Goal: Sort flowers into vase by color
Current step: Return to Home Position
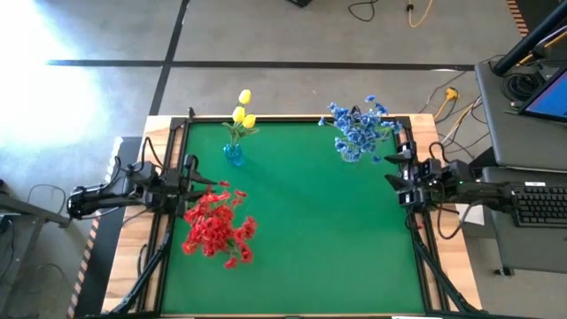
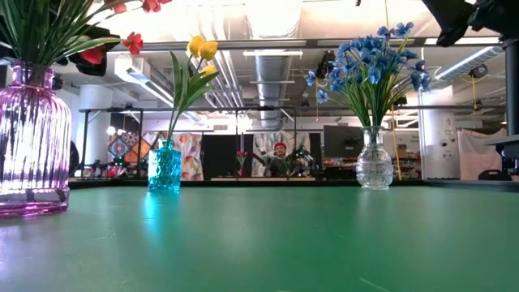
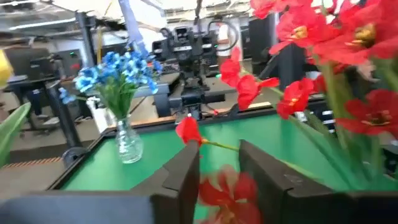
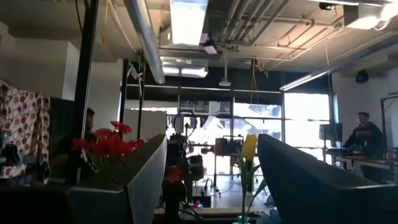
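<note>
Red flowers [image 1: 217, 226] stand in a pink ribbed glass vase [image 2: 28, 138] near the table's left edge. Yellow flowers [image 1: 241, 111] stand in a small blue vase [image 2: 164, 166] at the far edge. Blue flowers [image 1: 359, 128] fill a clear vase [image 2: 374, 162] at the far right. My left gripper [image 1: 197, 182] hovers open right beside the top of the red bunch, on its far-left side. A red blossom [image 3: 221, 193] shows through the narrow gap between its fingers. My right gripper [image 1: 390, 168] waits partly open, raised at the table's right edge. My left gripper [image 3: 219, 171] comes level at the red bunch from the table's left. One red blossom lies in line with the gap between the fingers [image 3: 183, 177]. Whether a finger touches the blossom or its stem [image 3: 217, 145], I cannot tell.
The green table top [image 1: 319, 239] lies bare across its middle, near and right parts. Its raised dark frame runs along the edges. A laptop and keyboard [image 1: 540, 204] sit on a stand beyond the right edge. People show in the room far behind the table.
</note>
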Available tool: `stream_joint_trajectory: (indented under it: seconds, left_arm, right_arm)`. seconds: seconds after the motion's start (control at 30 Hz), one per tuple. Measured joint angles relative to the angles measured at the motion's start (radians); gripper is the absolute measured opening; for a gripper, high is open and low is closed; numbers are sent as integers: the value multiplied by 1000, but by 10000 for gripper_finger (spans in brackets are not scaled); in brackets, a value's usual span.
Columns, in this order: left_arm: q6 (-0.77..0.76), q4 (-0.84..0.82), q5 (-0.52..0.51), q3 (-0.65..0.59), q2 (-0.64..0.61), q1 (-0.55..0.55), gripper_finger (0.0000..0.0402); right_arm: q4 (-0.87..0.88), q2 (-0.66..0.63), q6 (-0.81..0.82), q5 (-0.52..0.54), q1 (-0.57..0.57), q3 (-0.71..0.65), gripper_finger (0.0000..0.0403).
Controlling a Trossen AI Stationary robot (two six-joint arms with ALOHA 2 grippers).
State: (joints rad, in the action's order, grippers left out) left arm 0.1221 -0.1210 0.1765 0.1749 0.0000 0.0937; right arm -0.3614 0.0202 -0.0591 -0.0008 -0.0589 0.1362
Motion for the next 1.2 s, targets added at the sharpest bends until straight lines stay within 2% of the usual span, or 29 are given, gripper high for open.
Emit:
stream_joint_trajectory:
  seconds: [0.27,0.53,0.83,1.2]
  left_arm:
    - [27,-102,-55,-7,0,0,6]
    - [7,-115,-61,-60,0,0,1]
    - [-30,-2,-25,-110,0,0,0]
    - [-139,11,-47,-115,32,0,0]
  right_arm:
    - [81,1,14,1,0,-37,244]
    - [81,2,33,95,0,-124,244]
    - [95,1,-15,99,0,-125,244]
    - [96,3,-9,136,0,-125,244]
